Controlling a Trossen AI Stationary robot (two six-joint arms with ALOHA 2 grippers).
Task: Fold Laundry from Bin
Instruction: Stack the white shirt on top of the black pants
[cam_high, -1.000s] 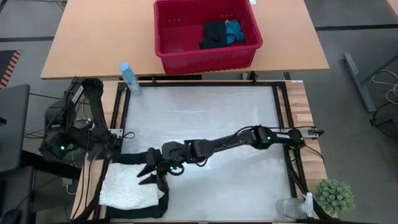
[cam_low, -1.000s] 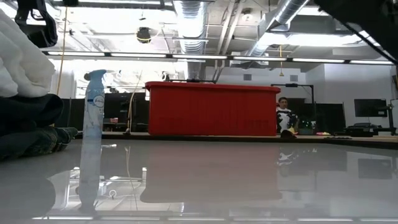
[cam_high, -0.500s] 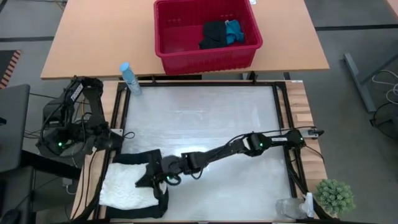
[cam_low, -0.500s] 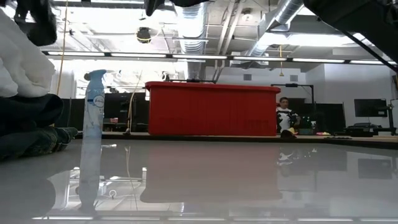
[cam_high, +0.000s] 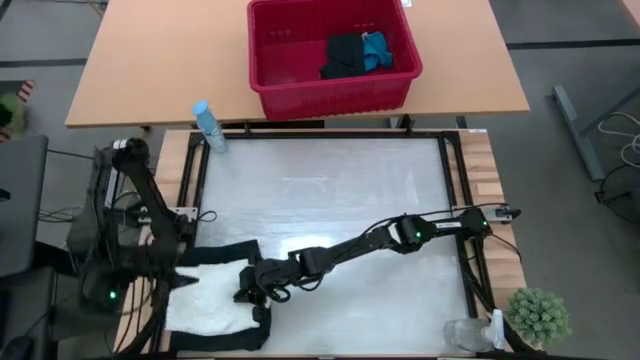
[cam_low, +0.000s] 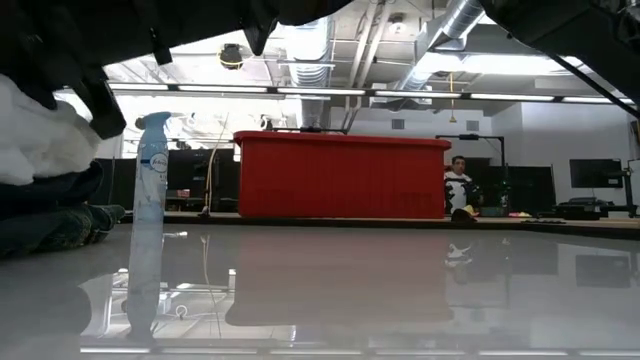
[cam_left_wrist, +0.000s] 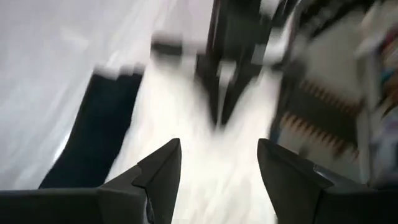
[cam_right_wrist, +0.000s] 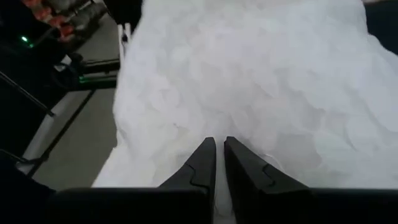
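Since a second ago the right gripper (cam_high: 252, 290), reaching across from the right side of the table, has come down onto the white crinkled garment (cam_high: 210, 306) at the table's near left corner and drawn its fingers nearly together; the right wrist view shows them almost touching with white cloth at the tips, so it appears pinched on that garment, though how much fabric is caught cannot be told. Over the same interval the left gripper (cam_high: 183, 284) has swung in from the table's left edge to the garment's left border, and in the left wrist view its jaws stand apart, holding nothing. Judgement: the white piece is being taken at two points for spreading or a fold, so the task is at an early item. The white garment is soft, puckered and thick-looking, lying on a black garment (cam_high: 225, 250) whose edges show around it. The bin (cam_high: 330, 95), a red rigid plastic tub with tapered walls, stands on the wooden table beyond, well apart, holding a further black piece (cam_high: 345, 56) and a small bright blue piece (cam_high: 376, 48). A pale blue spray bottle (cam_high: 207, 124) stands upright at the far left corner of the glossy white worktop
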